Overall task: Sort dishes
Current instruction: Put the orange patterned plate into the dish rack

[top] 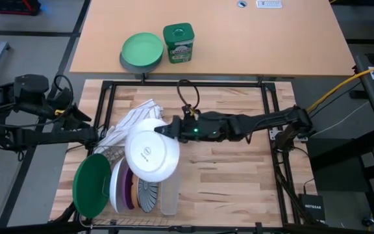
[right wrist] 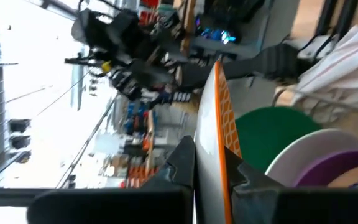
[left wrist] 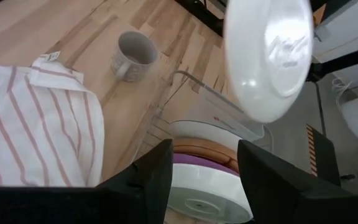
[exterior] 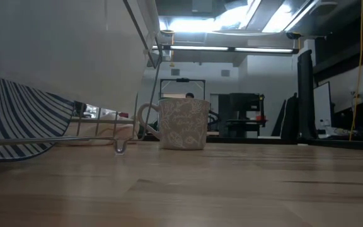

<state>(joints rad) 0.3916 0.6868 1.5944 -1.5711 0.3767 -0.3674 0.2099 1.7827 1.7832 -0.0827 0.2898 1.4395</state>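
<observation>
Right gripper [top: 164, 130] jaws clenched on orange-patterned plate [top: 151, 155] rim, holding it above dish rack [top: 112, 224] at bench's 7 o'clock. Green plate [top: 91, 185], white plate [top: 118, 185], purple plate [top: 129, 190] racked below. Left gripper [top: 95, 135] at 9 o'clock, jaws released.

Overhead, table-level, two wrist views — all sharing the plates [top: 132, 182]

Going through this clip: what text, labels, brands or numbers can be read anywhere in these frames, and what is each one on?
"NETGEAR": on the small dark box at the table's lower right corner, high view.
Green tin: label printing too small to read.
Held white plate: round mark on its underside, illegible.
White label at the far table edge: unreadable.
</observation>
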